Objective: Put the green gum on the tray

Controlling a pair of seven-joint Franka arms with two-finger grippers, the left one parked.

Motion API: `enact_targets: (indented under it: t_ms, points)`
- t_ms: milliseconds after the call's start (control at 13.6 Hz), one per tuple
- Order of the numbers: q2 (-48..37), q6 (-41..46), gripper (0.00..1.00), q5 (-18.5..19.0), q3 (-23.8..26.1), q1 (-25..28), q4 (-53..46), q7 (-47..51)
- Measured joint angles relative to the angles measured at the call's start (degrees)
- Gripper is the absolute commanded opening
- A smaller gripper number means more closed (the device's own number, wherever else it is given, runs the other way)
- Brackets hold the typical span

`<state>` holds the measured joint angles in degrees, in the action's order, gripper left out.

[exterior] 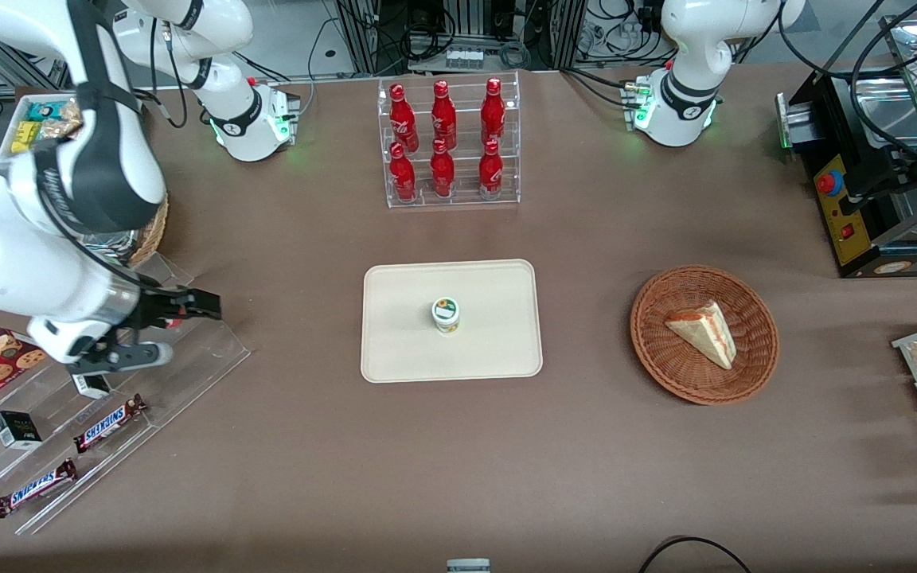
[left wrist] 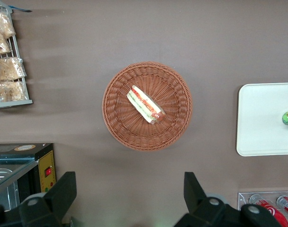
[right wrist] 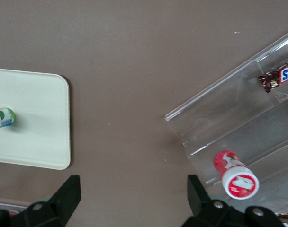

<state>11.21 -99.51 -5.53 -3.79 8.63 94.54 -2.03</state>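
Green gum (exterior: 446, 313) upright on the tray (exterior: 395, 350) — roughly mid-tray.
Gripper (exterior: 188, 326) up over the clear stepped display stand (exterior: 148, 398) at the working arm's end of the table, fingers spread, holding nothing — well apart from the tray. Red-lidded canister (right wrist: 235, 175) lies on the stand under it.

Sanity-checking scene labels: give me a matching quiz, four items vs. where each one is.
Items:
1. green gum
2. sandwich wedge
3. red bottles
4. end effector

Places:
A. in the wicker basket
B. above the clear stepped candy stand
C. upright on the tray
D. in the clear tiered rack

Pairs: 1-C, 2-A, 3-D, 4-B
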Motion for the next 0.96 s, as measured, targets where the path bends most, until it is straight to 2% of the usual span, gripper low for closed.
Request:
enact_targets:
  t_ms: [441,956]
  points:
    - [-5.6,1.8,1.00,3.9,0.2,-5.8,1.6,-5.2]
    - [-11.1,12.5,1.00,6.2,0.2,-6.3,1.6,-5.2]
